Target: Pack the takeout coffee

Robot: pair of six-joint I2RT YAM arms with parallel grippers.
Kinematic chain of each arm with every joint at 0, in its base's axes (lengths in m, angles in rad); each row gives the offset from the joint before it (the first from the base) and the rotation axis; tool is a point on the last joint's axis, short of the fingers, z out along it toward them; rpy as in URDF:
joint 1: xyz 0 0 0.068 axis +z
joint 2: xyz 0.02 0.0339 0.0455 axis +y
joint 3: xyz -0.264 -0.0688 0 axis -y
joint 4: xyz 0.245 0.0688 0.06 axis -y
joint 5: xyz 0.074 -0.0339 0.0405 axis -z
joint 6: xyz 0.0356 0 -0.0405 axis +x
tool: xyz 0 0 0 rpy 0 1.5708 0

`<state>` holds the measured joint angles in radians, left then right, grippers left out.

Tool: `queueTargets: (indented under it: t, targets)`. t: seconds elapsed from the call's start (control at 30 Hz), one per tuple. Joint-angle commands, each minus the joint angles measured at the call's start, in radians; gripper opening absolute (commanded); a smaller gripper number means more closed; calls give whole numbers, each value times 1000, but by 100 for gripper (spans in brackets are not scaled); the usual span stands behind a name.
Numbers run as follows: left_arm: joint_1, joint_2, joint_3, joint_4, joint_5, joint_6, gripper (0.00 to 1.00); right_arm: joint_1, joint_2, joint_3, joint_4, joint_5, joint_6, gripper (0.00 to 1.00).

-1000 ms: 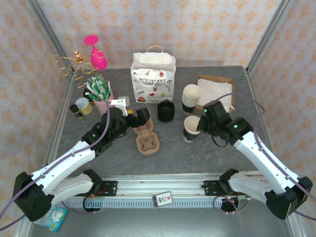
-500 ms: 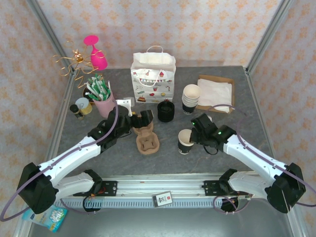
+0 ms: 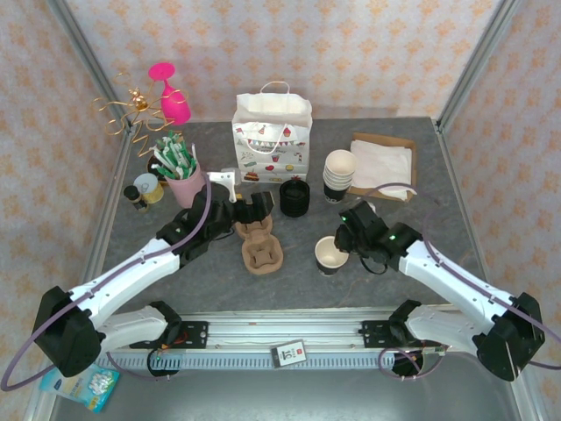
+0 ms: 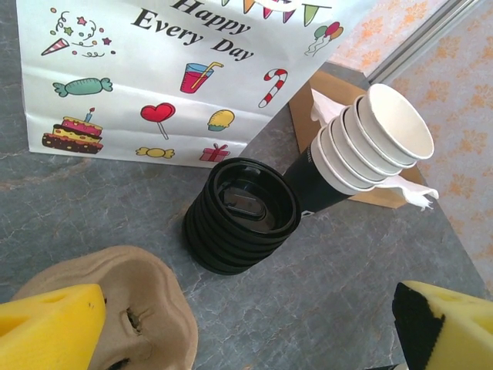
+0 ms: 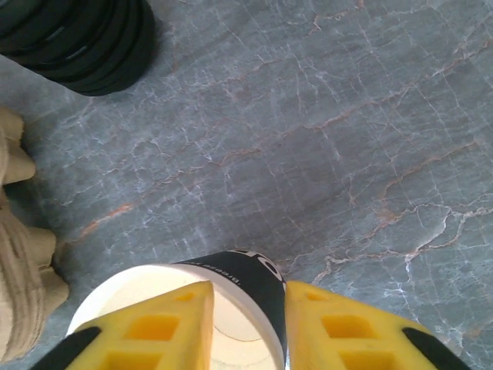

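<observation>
The left claw [image 3: 252,209] hung spread wide above the cardboard carrier [image 3: 261,253], grasping nothing. Behind stood the gift bag [image 3: 272,140] and the stack of black lids [image 3: 294,197]. Just right of the carrier, the paper cup [image 3: 330,254] stood upright on the desk [image 3: 298,285], lidless. The right claw [image 5: 248,304] straddled its wall; pinched or released, I could not tell. Lidding and bagging apparently remained.

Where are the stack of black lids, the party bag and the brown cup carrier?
stack of black lids [image 4: 245,206], left wrist view, on the top lid.
party bag [image 3: 272,149], top external view, on its printed front.
brown cup carrier [image 3: 262,256], top external view, on its near end.
</observation>
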<state>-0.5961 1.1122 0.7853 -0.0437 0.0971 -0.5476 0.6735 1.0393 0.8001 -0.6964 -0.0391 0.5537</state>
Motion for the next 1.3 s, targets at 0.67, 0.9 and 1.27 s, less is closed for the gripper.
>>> queueTargets:
  t: [0.67,0.9,1.27]
  targets:
    - [-8,684,680,-478,-39,116,66,-203,48,201,18,-161,-76,75]
    - [-8,823,806,-553,-40,160,56,-246,40,172,28,-182,-100,79]
    - [-8,891,877,-611,-86,179,54,-253,47,160,34,-185,-117,82]
